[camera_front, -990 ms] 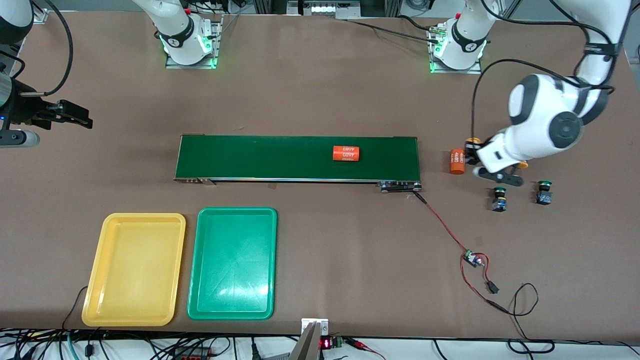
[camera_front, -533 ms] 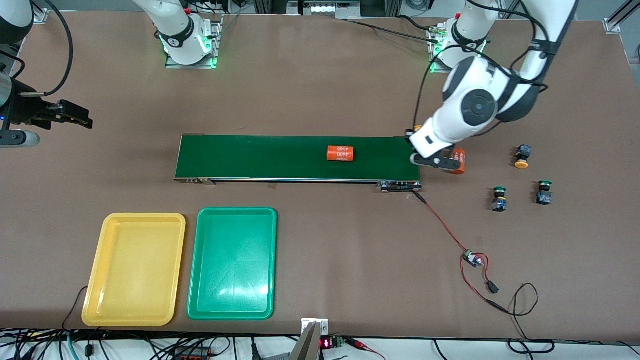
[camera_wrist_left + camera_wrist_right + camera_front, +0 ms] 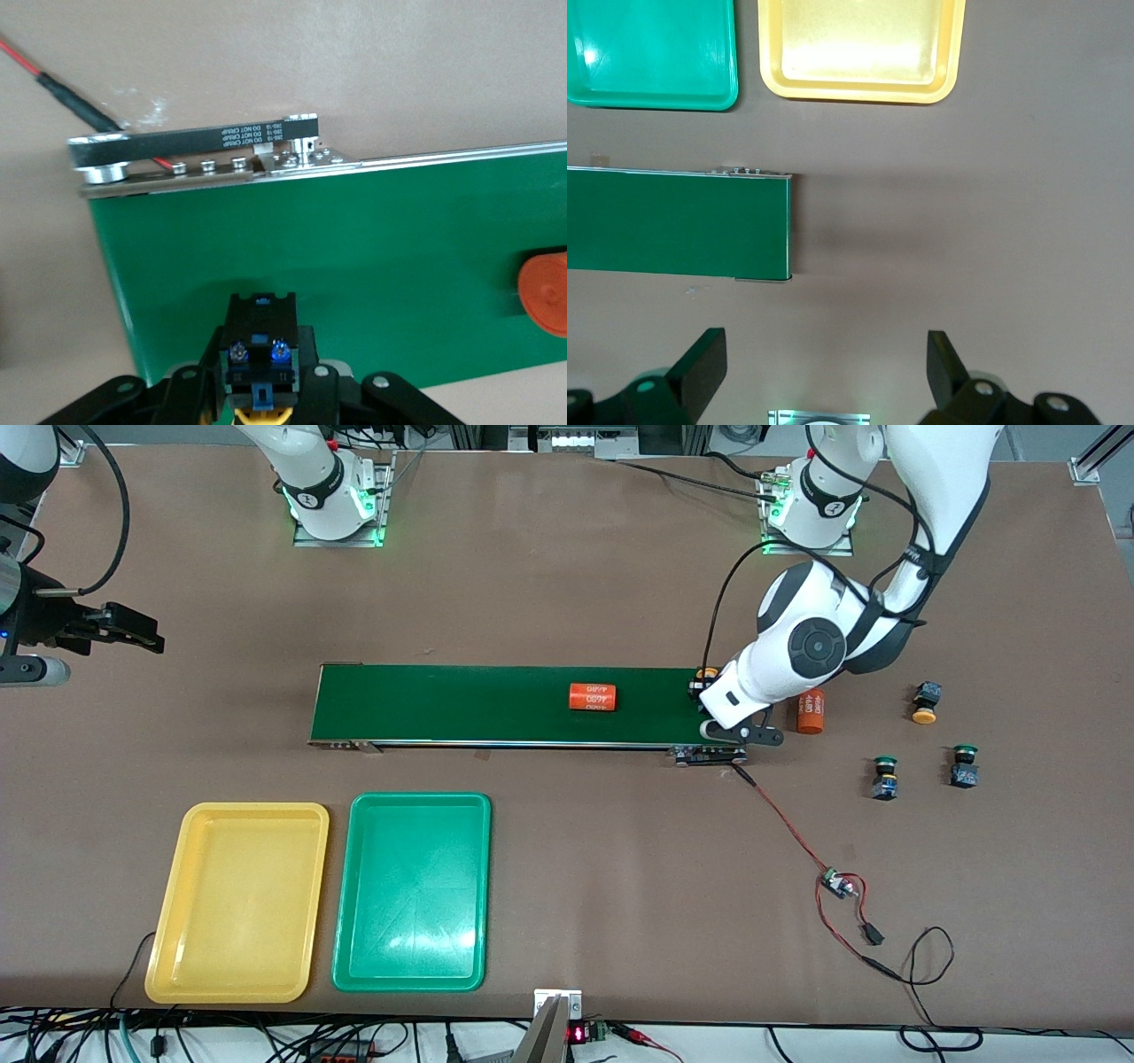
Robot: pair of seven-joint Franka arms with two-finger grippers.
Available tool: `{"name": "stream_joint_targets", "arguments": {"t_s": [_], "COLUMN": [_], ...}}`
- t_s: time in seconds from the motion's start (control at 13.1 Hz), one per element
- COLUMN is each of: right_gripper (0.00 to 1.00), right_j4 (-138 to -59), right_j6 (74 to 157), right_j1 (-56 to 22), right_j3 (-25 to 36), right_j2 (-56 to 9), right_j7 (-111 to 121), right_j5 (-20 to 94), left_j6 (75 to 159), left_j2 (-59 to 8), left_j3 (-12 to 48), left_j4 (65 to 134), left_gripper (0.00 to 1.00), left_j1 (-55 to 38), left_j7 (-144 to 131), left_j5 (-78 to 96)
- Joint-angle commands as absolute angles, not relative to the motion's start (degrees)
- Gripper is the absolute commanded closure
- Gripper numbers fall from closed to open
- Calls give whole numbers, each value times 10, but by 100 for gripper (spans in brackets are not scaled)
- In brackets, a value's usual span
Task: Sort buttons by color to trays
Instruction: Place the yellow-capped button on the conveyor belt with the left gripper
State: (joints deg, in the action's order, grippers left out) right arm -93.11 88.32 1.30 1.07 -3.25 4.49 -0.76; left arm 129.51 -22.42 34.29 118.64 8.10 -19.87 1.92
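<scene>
Left gripper [image 3: 257, 390]: clamped on a yellow-capped button [image 3: 257, 350] over the conveyor belt [image 3: 496, 704].
Right gripper [image 3: 824, 367]: waited, jaws wide.
Surface: brown table [image 3: 576, 584].
Writing: orange cylinder [image 3: 592, 697] read "4680".
Trays: yellow tray [image 3: 237, 902], green tray [image 3: 412, 893], nearer the camera.

Glossy smooth plastic is shown by the yellow tray [image 3: 237, 903] and green tray [image 3: 412, 892], matt finish by the conveyor belt [image 3: 496, 704] beside them.
</scene>
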Motion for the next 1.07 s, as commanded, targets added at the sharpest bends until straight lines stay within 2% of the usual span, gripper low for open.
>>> {"name": "stream_joint_targets", "arguments": {"t_s": [0.0, 0.08, 0.15, 0.3, 0.46, 0.53, 0.61, 0.76, 0.99], "right_gripper": [0, 0, 0, 0, 0, 0, 0, 0, 0], "right_j4": [-932, -932, -932, -932, -932, -932, -932, -932, -933], "right_j6": [882, 882, 882, 882, 882, 882, 882, 882, 882], "right_j1": [12, 12, 11, 12, 11, 11, 11, 11, 11], "right_j3": [11, 11, 11, 11, 11, 11, 11, 11, 11], "right_j2": [-31, -31, -31, -31, -31, -31, -31, -31, -31], "right_j7": [39, 39, 38, 39, 39, 45, 47, 47, 47], "right_j5": [-2, -1, -1, -1, -2, -3, -3, -3, -3], "left_j6": [1299, 1299, 1300, 1301, 1302, 1302, 1302, 1298, 1263], "left_j2": [-238, -239, -240, -241, -242, -242, -239, -230, -177], "left_j3": [339, 338, 337, 334, 334, 333, 334, 334, 332], "left_j4": [1171, 1171, 1171, 1168, 1163, 1163, 1162, 1140, 1138], "left_gripper": [94, 82, 74, 68, 55, 25, 0, 0, 0], "left_j1": [76, 76, 76, 76, 76, 76, 76, 77, 111], "left_j7": [-207, -206, -206, -203, -200, -199, -196, -199, -200], "left_j5": [9, 8, 7, 5, 5, 5, 5, 4, 4]}}
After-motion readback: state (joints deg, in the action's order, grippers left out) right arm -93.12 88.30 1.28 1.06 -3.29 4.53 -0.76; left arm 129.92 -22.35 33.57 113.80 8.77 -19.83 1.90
